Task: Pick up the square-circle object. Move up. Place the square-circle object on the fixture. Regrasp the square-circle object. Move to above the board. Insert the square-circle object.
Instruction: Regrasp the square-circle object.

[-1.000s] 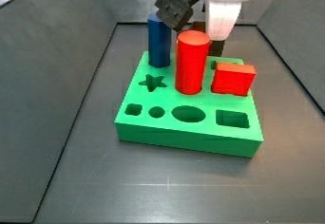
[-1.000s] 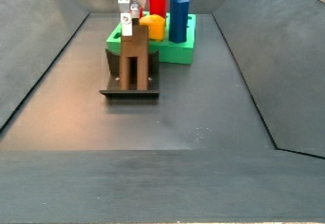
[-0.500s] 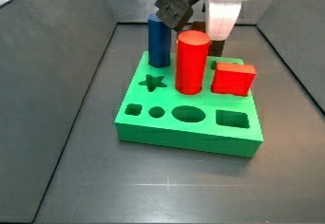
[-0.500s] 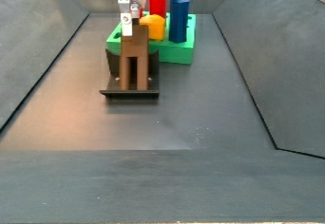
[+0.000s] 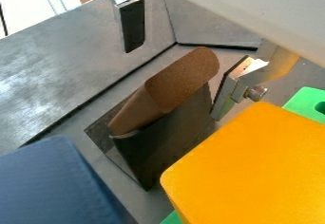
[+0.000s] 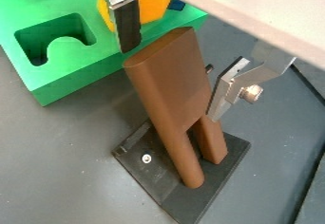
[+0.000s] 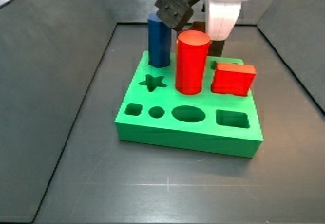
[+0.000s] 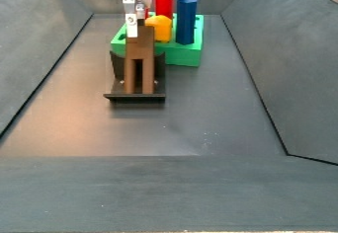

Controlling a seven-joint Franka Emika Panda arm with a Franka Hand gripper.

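The square-circle object (image 6: 172,104) is a brown peg that leans tilted in the black fixture (image 6: 159,166), its round end up in a wrist view (image 5: 172,85). My gripper (image 6: 178,65) hangs over the peg's upper end and is open. One dark-padded finger (image 6: 124,27) and one silver finger (image 6: 233,84) stand on either side, each apart from the peg. In a side view the peg (image 8: 137,54) and fixture (image 8: 134,91) stand in front of the green board (image 8: 188,53). From the opposite side view the peg shows in part behind the red cylinder and the gripper.
On the board stand a blue peg (image 7: 159,40), a red cylinder (image 7: 192,62), a red cube (image 7: 234,78) and a yellow peg (image 8: 157,26). Star, round, oval and square holes show in its near top. Sloping dark walls (image 8: 258,69) enclose the floor.
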